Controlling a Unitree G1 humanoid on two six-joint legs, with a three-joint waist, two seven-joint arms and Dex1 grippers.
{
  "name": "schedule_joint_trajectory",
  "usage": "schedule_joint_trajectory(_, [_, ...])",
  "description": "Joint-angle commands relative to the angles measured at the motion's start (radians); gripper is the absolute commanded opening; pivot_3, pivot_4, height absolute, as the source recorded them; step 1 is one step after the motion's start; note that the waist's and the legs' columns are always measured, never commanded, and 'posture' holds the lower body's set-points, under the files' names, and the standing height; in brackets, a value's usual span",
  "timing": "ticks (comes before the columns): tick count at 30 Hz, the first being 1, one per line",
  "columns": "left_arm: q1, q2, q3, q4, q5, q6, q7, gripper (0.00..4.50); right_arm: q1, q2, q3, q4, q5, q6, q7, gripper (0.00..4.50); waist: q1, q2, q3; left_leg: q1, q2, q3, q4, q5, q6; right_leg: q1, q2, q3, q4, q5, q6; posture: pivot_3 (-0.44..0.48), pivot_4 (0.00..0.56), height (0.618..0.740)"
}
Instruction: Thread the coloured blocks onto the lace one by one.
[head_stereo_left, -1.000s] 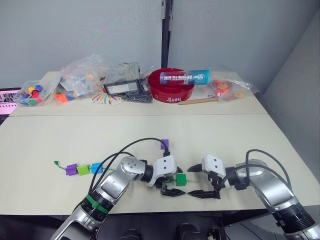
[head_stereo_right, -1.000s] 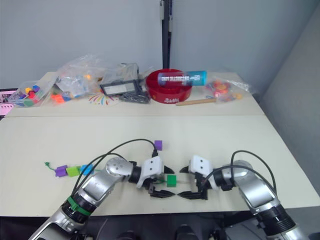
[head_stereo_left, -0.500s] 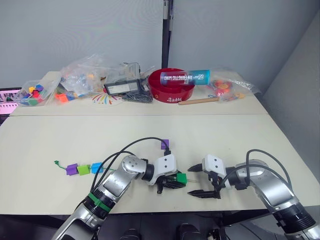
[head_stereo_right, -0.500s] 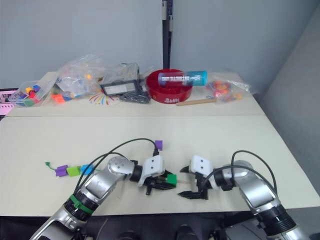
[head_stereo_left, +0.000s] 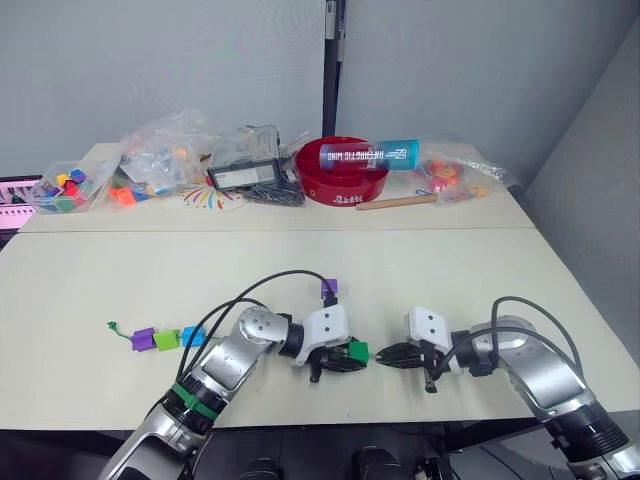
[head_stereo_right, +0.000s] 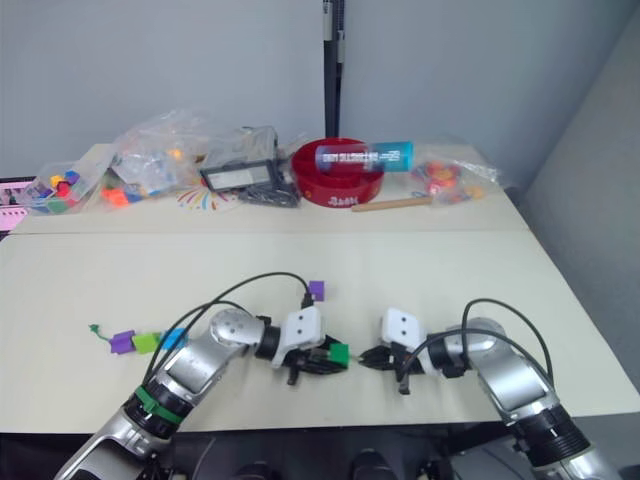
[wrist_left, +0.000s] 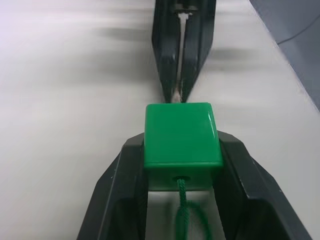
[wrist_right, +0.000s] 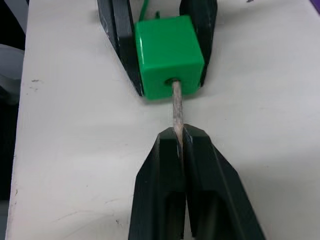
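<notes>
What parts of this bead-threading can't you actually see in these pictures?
- Lace inside the green block: hidden by the block, both wrist views.
- Lace's tip end: covered by the right claw fingers.
- Lace between the threaded blocks and the left claw: behind the arm, eye views.

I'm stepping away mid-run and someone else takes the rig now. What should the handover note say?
Left hand: shut on the dark green block, held just above the table.
Right hand: shut on the lace's stiff pale tip, which pokes out of the block's far hole; green lace trails from the near hole.
Done: purple, lime green and light blue blocks sit strung in a row to the robot's left.
Left: pull the tip through and slide the dark green block along; then thread the loose purple block lying beyond the left hand.
</notes>
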Motion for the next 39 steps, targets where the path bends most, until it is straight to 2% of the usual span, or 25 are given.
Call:
schedule_joint_trajectory(1, [0.0,0.007,0.003,-0.019,-0.004,-0.011,-0.014,1.21,0.0,-0.009,-0.004,0.005,-0.017,-0.02,-0.004,0.0,0.0,0.0,0.0,0.0,0.0,0.0,0.0,0.0,0.0,0.0,0.0,0.0,0.0,0.0,0.0,0.0,0.15,0.74])
schedule_joint_trajectory(6, [0.032,0.075,0.048,-0.043,-0.019,-0.019,-0.031,1.21,-0.012,-0.021,-0.008,0.018,-0.02,-0.038,0.012,0.0,-0.003,0.0,0.0,0.0,0.0,0.0,0.0,0.0,0.0,0.0,0.0,0.0,0.0,0.0,0.0,0.0,0.15,0.74])
schedule_joint_trajectory(11, [0.13,0.254,0.168,-0.043,-0.06,-0.092,-0.09,1.21,-0.016,-0.05,-0.015,0.012,-0.016,-0.043,0.042,0.0,-0.009,0.0,0.0,0.002,0.001,0.0,-0.001,0.0,0.0,-0.001,0.001,0.0,0.002,0.0,-0.001,0.0,0.15,0.74])
schedule_joint_trajectory(16, [0.224,0.439,0.285,0.092,-0.073,-0.245,-0.164,1.21,-0.017,-0.065,-0.012,0.013,-0.019,-0.047,0.054,0.0,-0.019,0.0,0.0,0.004,0.002,0.001,-0.003,0.0,0.0,-0.001,0.001,0.0,0.003,-0.001,-0.002,0.0,0.15,0.74])
schedule_joint_trajectory(20, [0.24,0.565,0.363,0.326,-0.06,-0.417,-0.22,1.21,-0.02,-0.063,-0.007,0.012,-0.02,-0.049,0.058,0.0,-0.035,0.0,0.0,0.006,0.003,0.002,-0.007,0.0,0.0,-0.001,0.002,0.0,0.004,-0.004,0.0,0.0,0.15,0.74])
schedule_joint_trajectory(26, [0.23,0.636,0.382,0.544,-0.049,-0.578,-0.288,1.21,-0.032,-0.056,0.001,0.02,-0.026,-0.056,0.067,0.0,-0.039,0.004,0.0,0.011,0.004,0.002,-0.012,0.0,0.0,-0.001,0.004,0.0,0.009,-0.009,-0.003,0.0,0.15,0.74])
schedule_joint_trajectory(30, [0.247,0.641,0.402,0.568,-0.06,-0.619,-0.301,1.21,-0.045,-0.053,0.004,0.033,-0.029,-0.062,0.072,0.0,-0.042,0.005,0.0,0.012,0.005,0.003,-0.012,0.0,0.0,-0.001,0.004,0.0,0.009,-0.009,-0.003,0.0,0.15,0.74])
schedule_joint_trajectory(35, [0.249,0.624,0.421,0.524,-0.095,-0.575,-0.32,1.21,-0.059,-0.039,0.015,0.033,-0.034,-0.057,0.074,0.0,-0.043,0.005,0.0,0.012,0.005,0.003,-0.012,0.0,0.0,-0.001,0.004,0.0,0.009,-0.009,-0.003,0.0,0.15,0.74])
schedule_joint_trajectory(37, [0.247,0.626,0.434,0.476,-0.128,-0.521,-0.342,2.24,-0.066,-0.033,0.021,0.028,-0.033,-0.049,0.078,0.0,-0.046,0.005,0.0,0.012,0.005,0.003,-0.012,0.0,0.0,-0.001,0.004,0.0,0.009,-0.009,-0.003,0.0,0.15,0.74])
schedule_joint_trajectory(39, [0.249,0.63,0.447,0.434,-0.152,-0.477,-0.356,2.85,-0.068,-0.031,0.022,0.026,-0.033,-0.047,0.079,0.0,-0.044,0.005,0.0,0.01,0.005,0.003,-0.012,0.0,0.0,-0.003,0.004,0.0,0.009,-0.009,-0.003,0.0,0.15,0.74])
